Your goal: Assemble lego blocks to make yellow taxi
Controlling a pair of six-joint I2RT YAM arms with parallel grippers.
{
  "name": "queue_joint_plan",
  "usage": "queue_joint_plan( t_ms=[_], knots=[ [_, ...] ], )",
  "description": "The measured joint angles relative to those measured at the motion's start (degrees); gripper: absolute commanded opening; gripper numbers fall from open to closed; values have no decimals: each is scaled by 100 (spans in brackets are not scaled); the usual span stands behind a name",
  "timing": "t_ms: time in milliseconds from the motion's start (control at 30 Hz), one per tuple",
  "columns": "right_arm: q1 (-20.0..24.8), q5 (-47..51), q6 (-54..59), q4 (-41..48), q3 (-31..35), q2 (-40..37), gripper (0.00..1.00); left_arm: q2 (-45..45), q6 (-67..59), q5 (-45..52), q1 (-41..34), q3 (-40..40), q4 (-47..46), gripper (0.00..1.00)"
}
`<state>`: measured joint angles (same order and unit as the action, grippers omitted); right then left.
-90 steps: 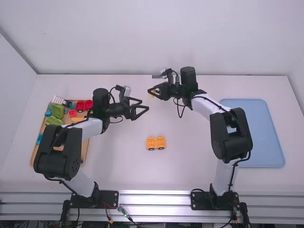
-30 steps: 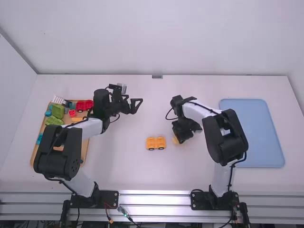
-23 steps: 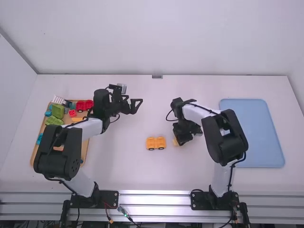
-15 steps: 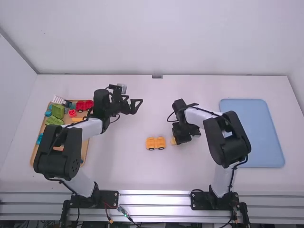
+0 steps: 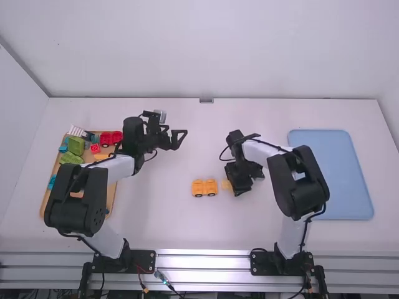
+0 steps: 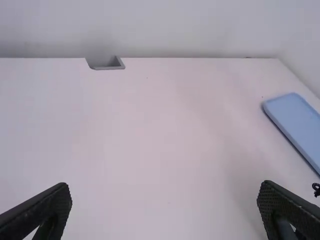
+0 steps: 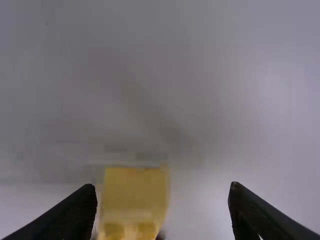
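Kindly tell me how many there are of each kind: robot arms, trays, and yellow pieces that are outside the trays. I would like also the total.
Robot arms: 2 (left arm, right arm)
Trays: 2 (wooden tray, blue tray)
Visible yellow pieces outside the trays: 2 (wheeled piece, pale block)
Total: 6

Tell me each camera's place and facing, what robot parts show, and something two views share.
High view: above and behind the left arm and right arm, both showing; faces forward and down onto the table.
Left wrist view: on that arm's wrist, facing across the table to its far edge; left gripper shows, open.
Right wrist view: on that wrist, facing a yellow block close up; right gripper shows, open.
High and left wrist share the blue tray.
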<state>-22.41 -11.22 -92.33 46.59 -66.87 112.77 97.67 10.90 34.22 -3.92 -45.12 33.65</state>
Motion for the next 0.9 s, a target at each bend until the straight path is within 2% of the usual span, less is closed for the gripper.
queue_joint_plan(
  t_ms=[200, 267, 300, 333, 467, 567, 800, 900],
  knots=[
    [234, 0, 529, 533, -699, 0, 69, 0, 0, 2, 0, 0, 0, 99],
    [365, 0, 1012, 597, -1036, 0, 67, 0, 0, 2, 0, 0, 0, 99],
    [385, 2, 1110, 595, -1084, 0, 72, 0, 0, 0, 0, 0, 0, 99],
    [442, 4, 1528, 590, -1235, 0, 99, 0, 0, 0, 0, 0, 0, 99],
    [590, 114, 3198, 496, -1624, 0, 99, 0, 4, 0, 0, 0, 31, 100],
    [758, 400, 4955, -107, -1812, 0, 99, 0, 11, 2, 2, 0, 4, 99],
    [1106, 1005, 7484, -1176, -1827, 0, 99, 0, 151, 26, 0, 0, -271, 99],
    [1279, 767, 8664, -1342, -1836, 0, 99, 0, -173, 326, 2, 0, -306, 99]
  ],
)
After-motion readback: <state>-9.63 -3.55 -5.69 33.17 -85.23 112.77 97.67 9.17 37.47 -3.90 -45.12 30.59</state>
